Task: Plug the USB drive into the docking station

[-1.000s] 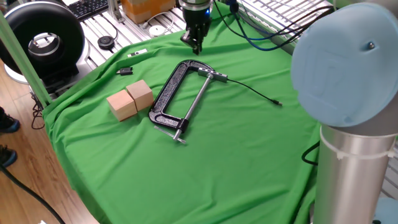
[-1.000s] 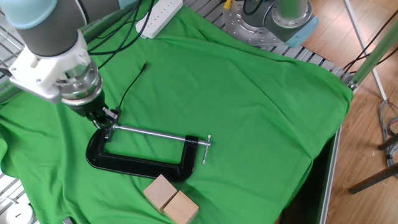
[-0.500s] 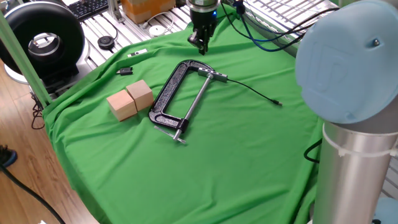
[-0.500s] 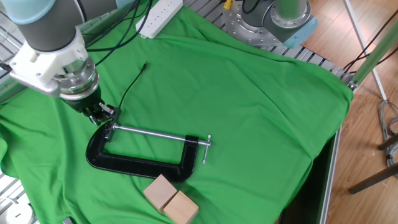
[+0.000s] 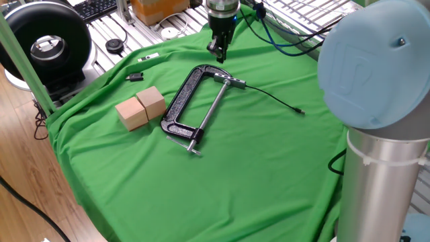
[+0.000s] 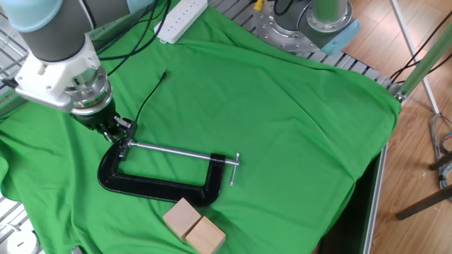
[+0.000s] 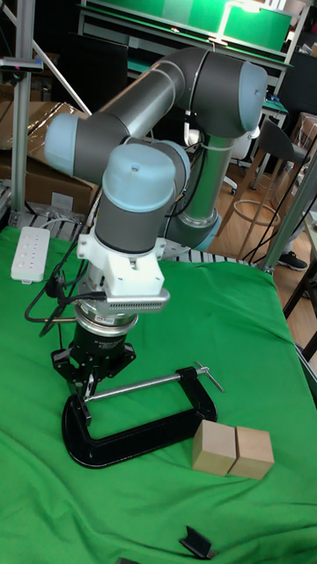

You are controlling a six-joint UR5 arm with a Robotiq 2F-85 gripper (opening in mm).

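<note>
The docking station [image 5: 232, 83] is a slim grey adapter lying at the jaw end of a big black C-clamp [image 5: 178, 107], and its thin black cable [image 5: 275, 99] trails right to a small plug. My gripper [image 5: 216, 54] hangs just behind and left of it, pointing down, fingers drawn together. In the other fixed view the gripper [image 6: 119, 130] sits right over the clamp's jaw end and leaves most of the adapter in view. Only a small pale sliver, the USB drive, shows between the fingertips of the gripper [image 7: 88, 374] in the tall view.
Two wooden blocks [image 5: 140, 107] stand side by side left of the clamp. A small black piece [image 5: 136, 76] and a white tag [image 5: 149, 58] lie near the cloth's far left edge. A white power strip [image 6: 182, 17] lies at the cloth's edge.
The gripper has shifted a little to the right and slightly lower, closer to the docking station. Its fingers stay together. Nothing on the cloth has moved.
</note>
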